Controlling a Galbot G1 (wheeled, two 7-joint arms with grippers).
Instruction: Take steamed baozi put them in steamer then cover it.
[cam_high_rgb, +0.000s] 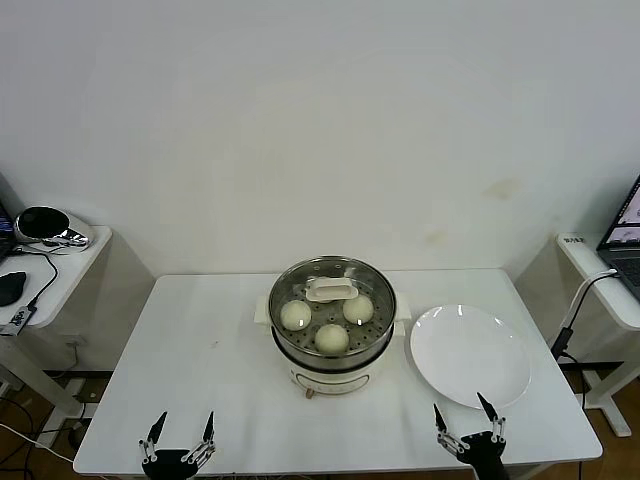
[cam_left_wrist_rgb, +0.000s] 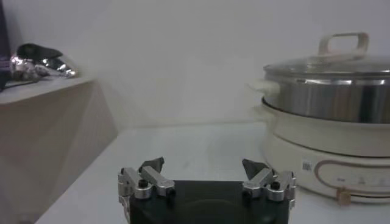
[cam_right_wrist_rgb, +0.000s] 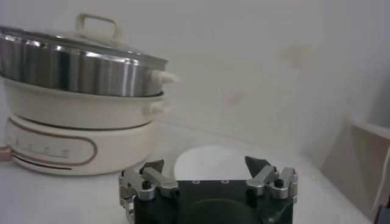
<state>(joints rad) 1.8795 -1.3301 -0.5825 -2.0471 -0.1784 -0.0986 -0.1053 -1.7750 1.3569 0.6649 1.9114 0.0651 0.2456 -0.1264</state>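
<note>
From the head view, the steamer (cam_high_rgb: 332, 327) stands at the middle of the white table (cam_high_rgb: 200, 360), and the cover (cam_high_rgb: 331, 300) already sits on its rim. Through the glass three steamed baozi (cam_high_rgb: 331, 338) show on the perforated tray; a fourth may be hidden under the cream handle, but that cannot be told. The white plate (cam_high_rgb: 470, 355) just to the steamer's right is bare. By this layout the task looks finished or at its last step: buns in, lid on. Any next move would call only for checking that the lid sits level, and keeping both arms back. The cover's oblong handle runs roughly left to right across the table, its long axis parallel to the near edge. The left pincer (cam_high_rgb: 181, 432) hangs at the near-left edge of the table, wide open and empty; the right pincer (cam_high_rgb: 468, 420) hangs at the near-right edge, just before the plate, likewise open and empty.

From the left wrist view, the left pincer (cam_left_wrist_rgb: 203, 170) has its fingertips spread well apart with nothing between them. The steamer (cam_left_wrist_rgb: 329, 122) stands apart from it, the cover (cam_left_wrist_rgb: 332, 64) lying flat on the steel rim, handle upright.

From the right wrist view, the right pincer (cam_right_wrist_rgb: 204, 170) is equally spread and holds nothing. The steamer (cam_right_wrist_rgb: 79, 103) stands apart, cover (cam_right_wrist_rgb: 85, 45) seated, and the plate (cam_right_wrist_rgb: 207, 161) lies just beyond the fingertips.
</note>
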